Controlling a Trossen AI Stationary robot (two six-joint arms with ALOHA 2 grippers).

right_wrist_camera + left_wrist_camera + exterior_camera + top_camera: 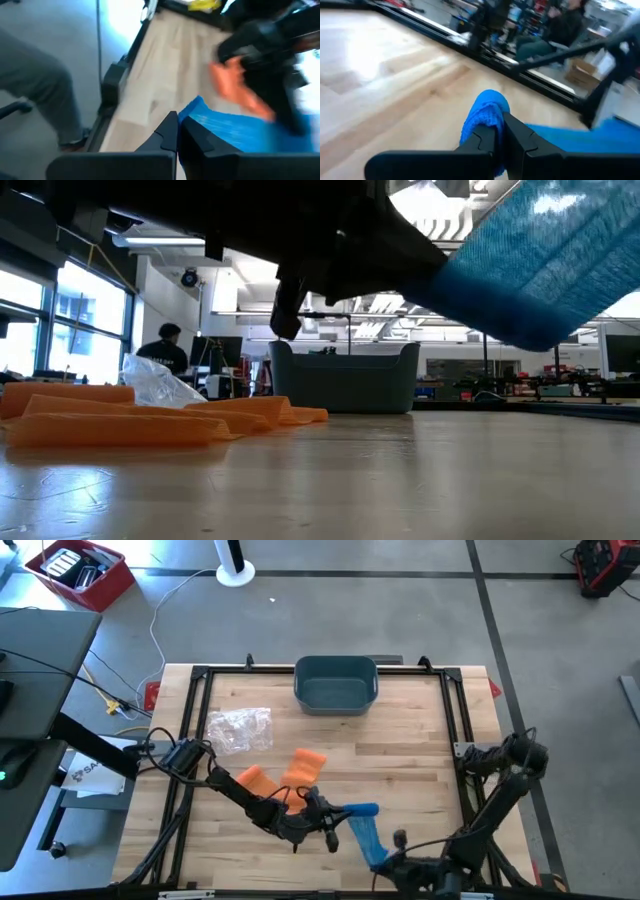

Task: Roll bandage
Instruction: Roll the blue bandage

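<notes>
A blue bandage (368,832) hangs between my two grippers above the table's near middle, with a rolled end (364,808) and a flat strip running toward the near edge. My left gripper (340,812) is shut on the rolled end. My right gripper (385,858) is shut on the strip's near end. In the low view the blue bandage (540,270) is well above the wood. My left gripper pinches the bandage's rolled end (487,112) between its two fingers, coming nearly level from the table's left. The roll bulges out past the fingertips, and the strip (600,142) leads off sideways, clear of the table. My right gripper pinches the strip's free end (200,112) between its two fingers, slanting down from the table's near right. One layer or several, I cannot tell. The strip runs away from the fingers toward the left arm and is off the table.
Two orange bandages (258,780) (305,765) lie on the wood just behind the left arm. A crumpled clear plastic bag (240,728) lies at the left, and a grey-blue bin (336,683) stands at the far edge. People are in the room beyond.
</notes>
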